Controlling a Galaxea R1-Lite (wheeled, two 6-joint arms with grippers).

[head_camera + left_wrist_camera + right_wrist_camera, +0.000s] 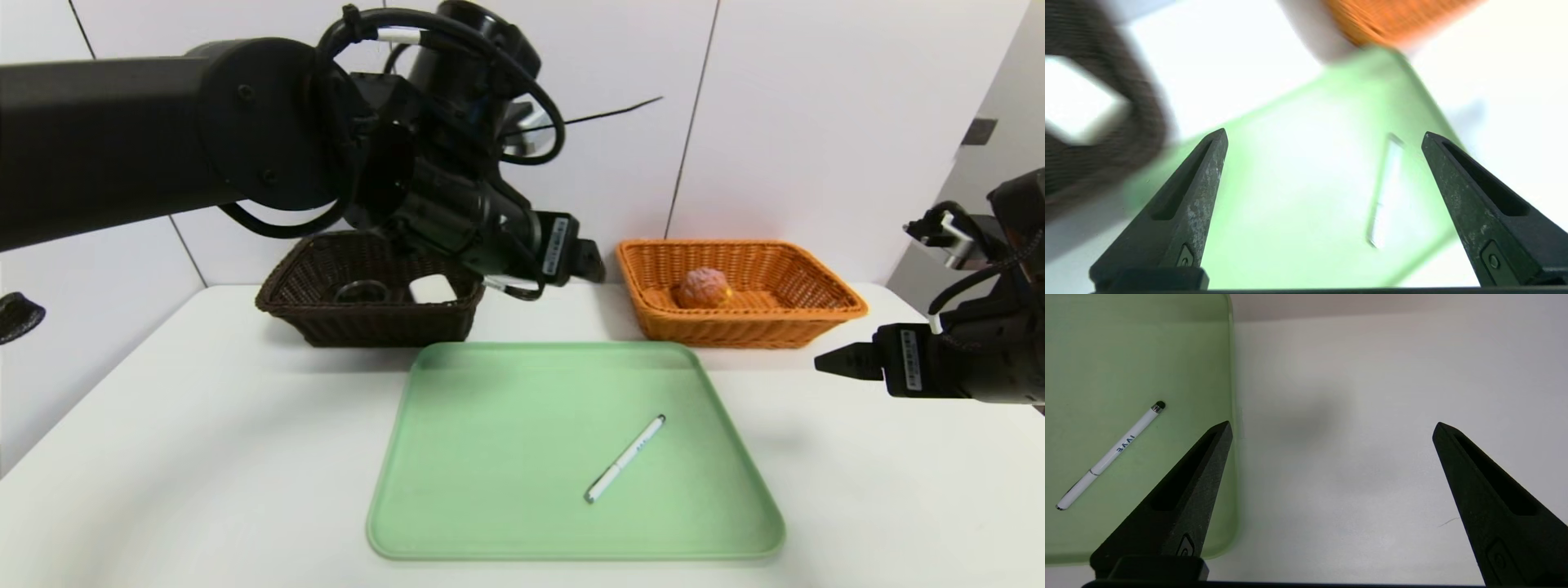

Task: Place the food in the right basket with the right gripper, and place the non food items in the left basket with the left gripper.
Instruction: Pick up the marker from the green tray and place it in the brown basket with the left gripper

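The cracked pinkish-brown bun, the food [703, 288], lies in the orange right basket [824, 310]. Inside the dark brown left basket [310, 322] sit a white block [432, 288] and a black ring-shaped object [362, 291]. A slim white pen [625, 459] [1387, 192] [1110, 455] rests on the green tray [490, 457]. My left gripper [589, 263] [1325, 136] hovers open and empty between the two baskets, above the tray's far edge. My right gripper [833, 361] [1333, 426] hangs open and empty over the white table, right of the tray.
The white table [163, 425] carries both baskets along the back wall and the tray in the middle. My left arm's bulk reaches across above the dark basket. A dark object [16, 314] sits off the table's left edge.
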